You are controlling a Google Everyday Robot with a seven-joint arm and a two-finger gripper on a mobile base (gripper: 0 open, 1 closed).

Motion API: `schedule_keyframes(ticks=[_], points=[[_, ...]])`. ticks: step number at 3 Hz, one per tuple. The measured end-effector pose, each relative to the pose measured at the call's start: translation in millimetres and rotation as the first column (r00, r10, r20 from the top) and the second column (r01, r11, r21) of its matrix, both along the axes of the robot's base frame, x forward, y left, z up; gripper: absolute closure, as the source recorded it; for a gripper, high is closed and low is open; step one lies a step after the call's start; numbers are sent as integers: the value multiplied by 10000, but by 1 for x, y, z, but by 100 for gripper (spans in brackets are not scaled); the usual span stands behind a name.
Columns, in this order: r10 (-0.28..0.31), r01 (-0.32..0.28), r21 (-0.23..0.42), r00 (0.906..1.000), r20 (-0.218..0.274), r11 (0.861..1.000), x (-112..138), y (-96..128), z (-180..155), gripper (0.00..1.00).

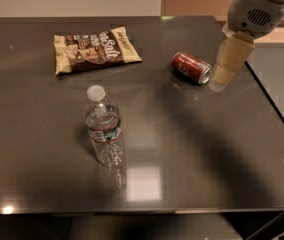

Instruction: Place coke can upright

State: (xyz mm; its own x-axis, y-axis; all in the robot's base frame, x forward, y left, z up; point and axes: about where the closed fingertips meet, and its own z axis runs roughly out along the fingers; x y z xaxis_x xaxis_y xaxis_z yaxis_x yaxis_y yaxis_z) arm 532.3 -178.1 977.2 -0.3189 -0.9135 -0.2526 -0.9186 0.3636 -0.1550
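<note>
The coke can [191,67], red with silver rims, lies on its side on the dark table [192,144], right of centre toward the far edge. My gripper [228,64] hangs from the grey arm at the upper right. Its pale fingers reach down just to the right of the can's silver end, close to it and above the table near the right edge. Nothing is in it.
A clear water bottle [104,126] with a white cap stands upright left of centre. A snack bag [93,49] lies flat at the far left. The table's right edge [274,109] runs diagonally beside the gripper.
</note>
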Motion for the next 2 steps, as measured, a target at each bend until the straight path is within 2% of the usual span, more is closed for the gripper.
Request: schedule_keyframes(ticks=[1, 2], points=[[-973, 975, 60, 9948, -290, 9952, 49, 10, -11, 0], [-2112, 2107, -151, 9753, -641, 9774, 92, 16, -35, 0]])
